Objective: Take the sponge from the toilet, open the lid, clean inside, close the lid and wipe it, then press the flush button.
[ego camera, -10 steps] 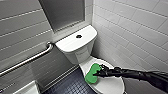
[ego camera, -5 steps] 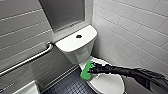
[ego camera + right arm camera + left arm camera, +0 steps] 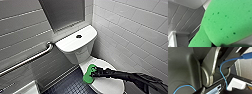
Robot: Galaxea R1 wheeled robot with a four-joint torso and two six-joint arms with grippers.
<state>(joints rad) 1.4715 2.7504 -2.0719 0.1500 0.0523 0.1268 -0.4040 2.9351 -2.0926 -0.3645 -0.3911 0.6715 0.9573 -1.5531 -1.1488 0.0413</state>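
Gripper on my right arm [image 3: 93, 72] is clamped on the sponge [image 3: 87, 77], holding it at the closed lid's [image 3: 107, 83] edge on the grab bar [image 3: 32, 58] side, I judge to press the pad's face down for wiping.

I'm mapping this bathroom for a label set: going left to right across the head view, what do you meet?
grab bar, flush button, sponge, right arm

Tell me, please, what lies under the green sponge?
Held by the right gripper, the sponge overlaps the white lid's edge and the dark tiled floor; the lid patch beneath is covered.
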